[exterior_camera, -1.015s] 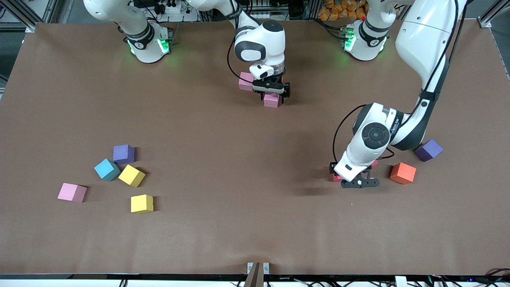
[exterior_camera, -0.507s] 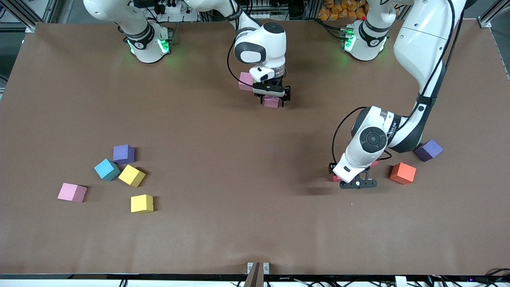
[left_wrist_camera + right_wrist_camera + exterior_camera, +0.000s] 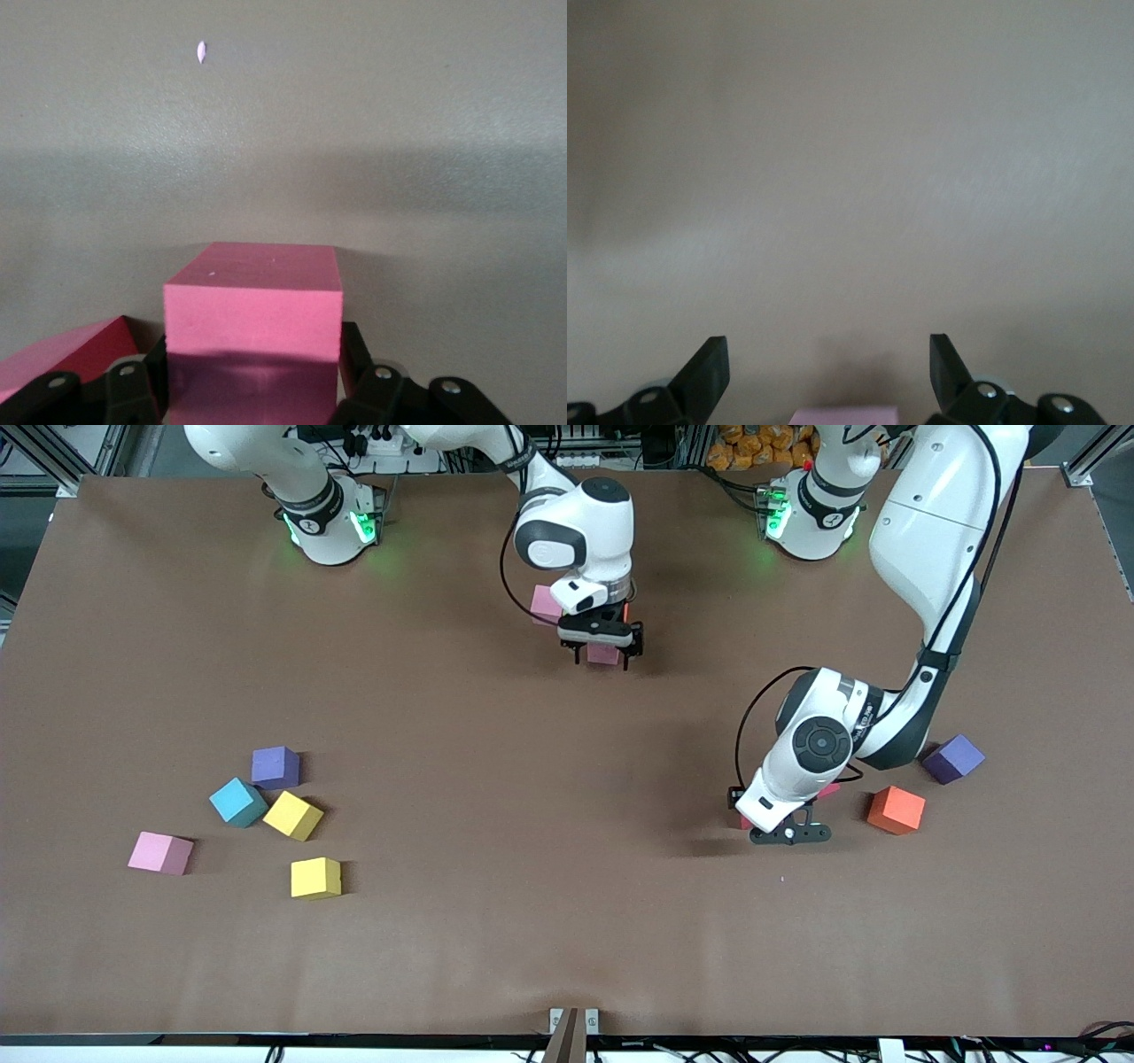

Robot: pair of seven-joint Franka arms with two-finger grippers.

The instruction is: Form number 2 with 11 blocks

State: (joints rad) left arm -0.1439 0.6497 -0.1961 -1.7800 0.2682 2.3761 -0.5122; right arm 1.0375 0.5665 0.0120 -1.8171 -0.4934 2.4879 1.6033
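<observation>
Front cam sits high, facing the robots across the whole table (image 3: 567, 921). Each wrist cam looks down close past its own fingers; the left one's pink block (image 3: 252, 328) is mostly hidden in the front view.

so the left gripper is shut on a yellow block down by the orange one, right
Not quite: the block between the left gripper's fingers is pink, not yellow. The left wrist view shows it clamped, with a red block beside it. The rest holds: in the front view that gripper sits by the orange block.
</observation>
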